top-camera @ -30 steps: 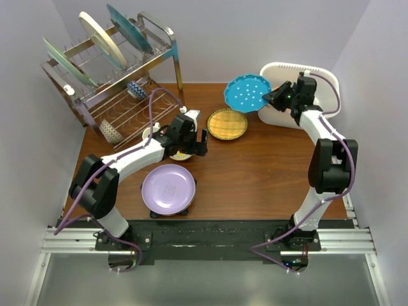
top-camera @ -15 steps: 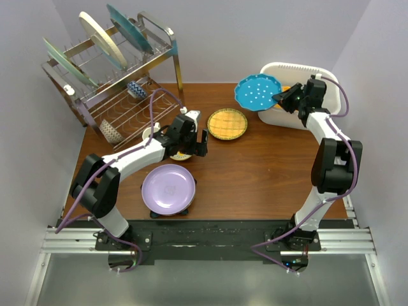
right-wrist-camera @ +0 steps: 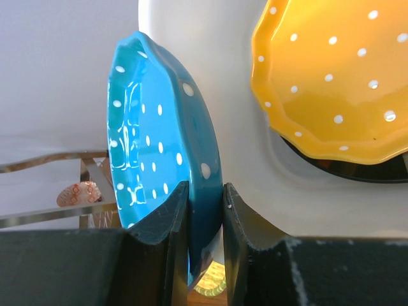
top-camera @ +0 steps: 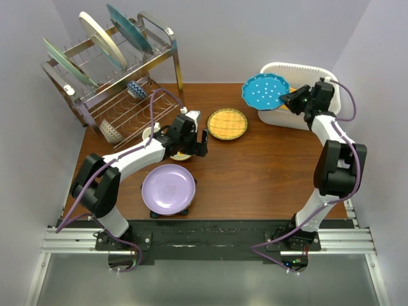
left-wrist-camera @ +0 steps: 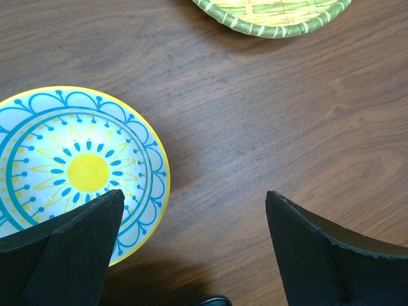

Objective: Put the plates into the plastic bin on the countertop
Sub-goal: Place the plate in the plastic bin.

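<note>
While the right gripper (right-wrist-camera: 204, 194) is pinching the rim of the blue dotted plate (right-wrist-camera: 159, 140) between both fingers, that plate is hanging tilted above the countertop (left-wrist-camera: 268, 108), overlapping the left rim of the plastic bin (top-camera: 317, 71), inside which the orange dotted plate (right-wrist-camera: 331, 83) is lying. The left gripper (left-wrist-camera: 194, 201) is hovering low over the edge of the small bowl with its jaws spread wide. The yellow-brown patterned plate (top-camera: 227, 123) is lying flat mid-table and the lavender plate (top-camera: 168, 189) nearer the arm bases, the latter well apart from the bin.
</note>
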`<state>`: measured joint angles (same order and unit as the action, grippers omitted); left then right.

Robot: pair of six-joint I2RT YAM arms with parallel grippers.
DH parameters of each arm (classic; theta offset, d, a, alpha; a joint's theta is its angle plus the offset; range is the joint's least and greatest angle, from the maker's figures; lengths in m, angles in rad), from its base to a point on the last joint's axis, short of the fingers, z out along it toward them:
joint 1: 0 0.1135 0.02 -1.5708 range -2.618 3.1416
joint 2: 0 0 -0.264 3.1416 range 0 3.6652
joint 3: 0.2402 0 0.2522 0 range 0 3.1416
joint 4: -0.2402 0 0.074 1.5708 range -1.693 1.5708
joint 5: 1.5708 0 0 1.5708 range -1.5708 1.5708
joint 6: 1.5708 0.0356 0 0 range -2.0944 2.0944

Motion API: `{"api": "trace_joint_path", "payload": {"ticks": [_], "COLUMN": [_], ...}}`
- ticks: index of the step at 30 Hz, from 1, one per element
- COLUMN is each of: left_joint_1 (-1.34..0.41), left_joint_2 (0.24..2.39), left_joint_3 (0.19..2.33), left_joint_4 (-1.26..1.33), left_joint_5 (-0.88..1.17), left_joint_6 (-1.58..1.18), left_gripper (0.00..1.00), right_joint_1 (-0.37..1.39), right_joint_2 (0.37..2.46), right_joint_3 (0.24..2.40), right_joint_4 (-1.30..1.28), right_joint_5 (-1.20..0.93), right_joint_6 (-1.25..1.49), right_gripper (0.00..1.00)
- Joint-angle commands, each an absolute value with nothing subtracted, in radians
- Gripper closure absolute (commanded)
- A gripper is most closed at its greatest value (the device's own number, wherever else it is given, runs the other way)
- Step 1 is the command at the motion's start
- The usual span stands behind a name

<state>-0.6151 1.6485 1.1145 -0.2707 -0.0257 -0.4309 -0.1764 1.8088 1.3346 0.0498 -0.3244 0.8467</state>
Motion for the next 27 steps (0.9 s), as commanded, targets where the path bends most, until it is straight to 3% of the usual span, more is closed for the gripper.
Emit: {"api": "trace_joint_path", "payload": {"ticks": [1,27], "left_joint_1": [-0.607,-0.607], "left_joint_2": [1.649,1.651], "left_joint_3": [1.134,1.114], "left_joint_4": [-0.244,-0.23], "left_joint_5": [-0.015,-0.012], "left_joint_6": [-0.436,-0.437], "left_gripper": [0.02,0.03], "right_joint_1": [-0.193,-0.253], "right_joint_2": [1.706,1.626], "right_joint_3": [1.339,1.246], "right_joint_4": [0.203,0.232], "right_joint_5": [-0.319,-0.213], "right_joint_6": [0.894,0.92], "right_gripper": [1.0,1.0]}}
